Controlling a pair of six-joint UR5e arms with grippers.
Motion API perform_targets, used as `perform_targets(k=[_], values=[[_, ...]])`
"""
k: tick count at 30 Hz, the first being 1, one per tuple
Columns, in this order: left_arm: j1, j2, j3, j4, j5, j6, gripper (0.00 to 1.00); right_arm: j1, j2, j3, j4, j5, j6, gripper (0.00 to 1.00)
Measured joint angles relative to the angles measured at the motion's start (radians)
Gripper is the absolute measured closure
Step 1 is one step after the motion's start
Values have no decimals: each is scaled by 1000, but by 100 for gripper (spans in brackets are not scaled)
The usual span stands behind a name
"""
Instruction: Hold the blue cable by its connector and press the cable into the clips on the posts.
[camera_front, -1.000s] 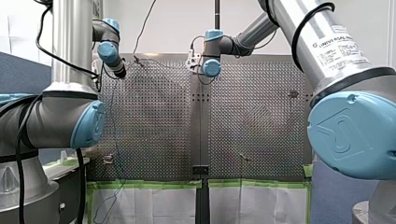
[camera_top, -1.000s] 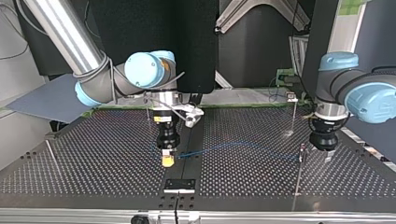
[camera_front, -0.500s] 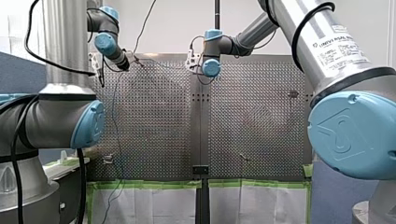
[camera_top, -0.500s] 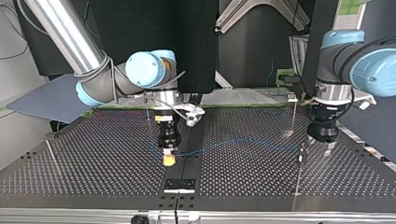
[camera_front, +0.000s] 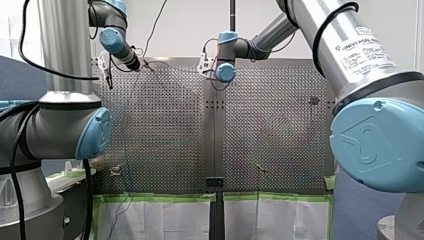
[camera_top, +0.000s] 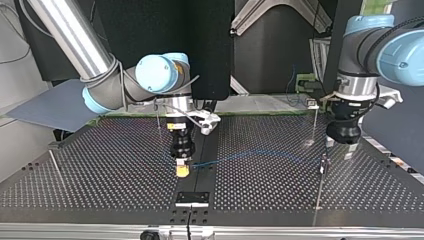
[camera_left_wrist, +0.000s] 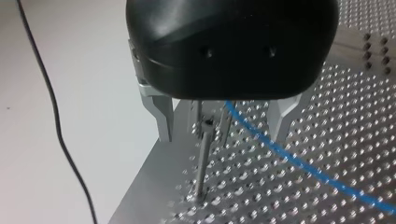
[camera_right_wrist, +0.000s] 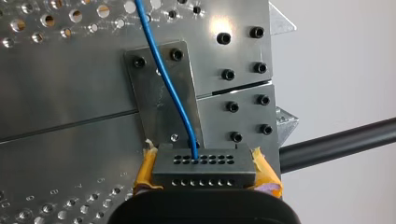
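Clamped on the dark connector (camera_right_wrist: 204, 167), the right gripper (camera_top: 182, 171) sits low at the centre of the top view, just above the perforated table (camera_top: 100, 175). Its yellow pads (camera_right_wrist: 145, 169) press against both ends of the block. The blue cable (camera_top: 250, 156) comes out of one of the holes in the connector's face. In the right wrist view it crosses a small bolted plate (camera_right_wrist: 154, 88) ahead of the fingers. In the top view it then runs to the right in a shallow arc just over the table, toward the left gripper (camera_top: 339, 149) at the right of the frame.

That left gripper has its metal fingers (camera_left_wrist: 163, 116) spread wide and grips nothing. Its wrist view shows a thin post (camera_left_wrist: 202, 163) standing on the table between the fingers, with a small clip at its head. The cable passes just beside that head, between the post and one finger — whether it sits in the clip I cannot tell. A second post (camera_top: 314, 122) stands further back in the top view, near the table's far edge.

In the front view both wrists hang along the top of the frame — the left arm's at the upper left, the right arm's near the middle.
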Motion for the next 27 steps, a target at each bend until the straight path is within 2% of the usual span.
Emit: perform_targets(k=[8, 17, 27], values=[[-15, 23, -31, -19, 43, -20, 0, 5, 0, 0, 1, 1, 0, 100], [-4, 26, -30, 25, 1, 29, 0, 10, 0, 0, 5, 4, 0, 100], [2, 25, -30, 82, 9, 69, 0, 11, 0, 0, 6, 5, 0, 100]])
